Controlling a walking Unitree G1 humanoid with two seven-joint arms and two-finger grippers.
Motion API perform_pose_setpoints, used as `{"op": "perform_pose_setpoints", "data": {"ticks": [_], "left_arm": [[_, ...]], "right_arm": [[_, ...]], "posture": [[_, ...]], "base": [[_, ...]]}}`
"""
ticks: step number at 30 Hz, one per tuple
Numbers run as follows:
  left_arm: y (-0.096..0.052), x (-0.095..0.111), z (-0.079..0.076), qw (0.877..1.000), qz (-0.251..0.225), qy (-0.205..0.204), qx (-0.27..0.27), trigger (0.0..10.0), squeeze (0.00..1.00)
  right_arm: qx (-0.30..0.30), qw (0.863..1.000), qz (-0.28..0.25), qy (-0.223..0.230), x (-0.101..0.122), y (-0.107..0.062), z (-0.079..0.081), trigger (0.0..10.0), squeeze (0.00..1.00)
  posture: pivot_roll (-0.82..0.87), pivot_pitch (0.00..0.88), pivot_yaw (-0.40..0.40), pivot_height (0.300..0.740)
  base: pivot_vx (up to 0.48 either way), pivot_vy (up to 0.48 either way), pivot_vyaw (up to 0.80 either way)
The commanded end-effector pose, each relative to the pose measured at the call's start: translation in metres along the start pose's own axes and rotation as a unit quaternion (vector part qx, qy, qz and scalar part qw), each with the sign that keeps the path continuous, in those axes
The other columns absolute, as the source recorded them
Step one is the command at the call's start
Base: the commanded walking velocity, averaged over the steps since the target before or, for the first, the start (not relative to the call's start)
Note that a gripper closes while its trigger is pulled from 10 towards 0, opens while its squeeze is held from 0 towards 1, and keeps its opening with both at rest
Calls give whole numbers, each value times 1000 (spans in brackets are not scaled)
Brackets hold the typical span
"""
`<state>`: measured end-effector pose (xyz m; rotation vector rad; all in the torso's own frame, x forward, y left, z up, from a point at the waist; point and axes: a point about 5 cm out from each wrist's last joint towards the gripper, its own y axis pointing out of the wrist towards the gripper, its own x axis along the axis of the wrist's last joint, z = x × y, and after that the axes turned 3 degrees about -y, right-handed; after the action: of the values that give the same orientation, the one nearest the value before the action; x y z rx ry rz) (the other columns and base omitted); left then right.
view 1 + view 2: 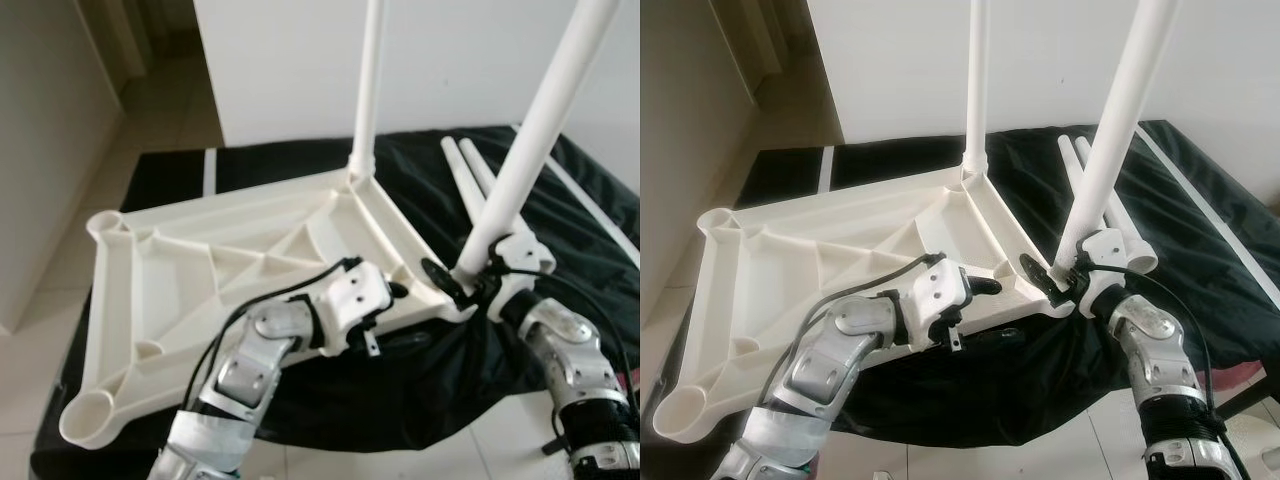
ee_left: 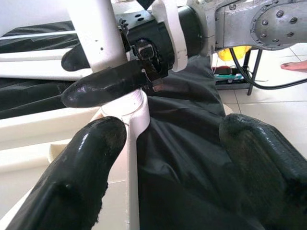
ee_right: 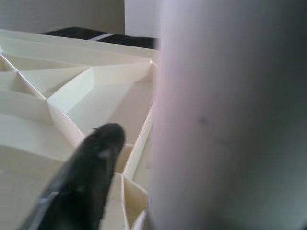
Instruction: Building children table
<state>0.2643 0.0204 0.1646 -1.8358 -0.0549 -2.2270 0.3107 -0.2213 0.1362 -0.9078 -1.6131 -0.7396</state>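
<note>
A white plastic table top [image 1: 200, 260] lies upside down on a black cloth [image 1: 420, 390]. One white leg [image 1: 367, 90] stands upright in its far right corner. A second leg [image 1: 525, 150] leans over the near right corner socket [image 1: 455, 300], and my right gripper [image 1: 462, 282] is open around its lower end. The right wrist view has this leg [image 3: 230, 115] close up beside one finger [image 3: 86, 177]. My left gripper [image 1: 400, 316] is open astride the table's front rim [image 2: 135, 139], close to that corner. Two loose legs [image 1: 470, 175] lie on the cloth behind.
The cloth covers a low platform on a tiled floor [image 1: 90, 240]. A white wall [image 1: 300, 60] stands behind. A thin white strip [image 1: 600, 215] lies on the cloth at the right. A person's foot [image 2: 293, 65] and a black stand [image 2: 249, 67] are on the floor beyond.
</note>
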Motion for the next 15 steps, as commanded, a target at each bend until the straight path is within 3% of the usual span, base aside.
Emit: {"op": "perform_pose_setpoints", "data": {"ticks": [1, 12, 13, 14, 15], "left_arm": [[-1, 0, 0, 1000, 1, -3, 17, 10000, 0], [0, 0, -1, 1000, 1, -3, 15, 10000, 0], [0, 0, -1, 1000, 1, -3, 15, 10000, 0], [0, 0, -1, 1000, 1, -3, 15, 10000, 0], [0, 0, -1, 1000, 1, -3, 15, 10000, 0]], "right_arm": [[16, 1000, 10, -2, -4, 1, 2, 0, 0], [2, 999, 23, 22, -19, -8, 6, 0, 0], [-4, 999, 24, 25, -19, -8, 6, 863, 0], [-4, 999, 24, 25, -19, -8, 6, 863, 0], [-11, 999, 27, 26, -20, -9, 7, 9059, 0]], "posture": [[15, 0, 9, 740], [12, 0, 6, 740], [12, 0, 6, 740], [12, 0, 6, 740], [12, 0, 6, 740]], "base": [[0, 0, 0], [0, 0, 0], [0, 0, 0], [0, 0, 0], [0, 0, 0]]}}
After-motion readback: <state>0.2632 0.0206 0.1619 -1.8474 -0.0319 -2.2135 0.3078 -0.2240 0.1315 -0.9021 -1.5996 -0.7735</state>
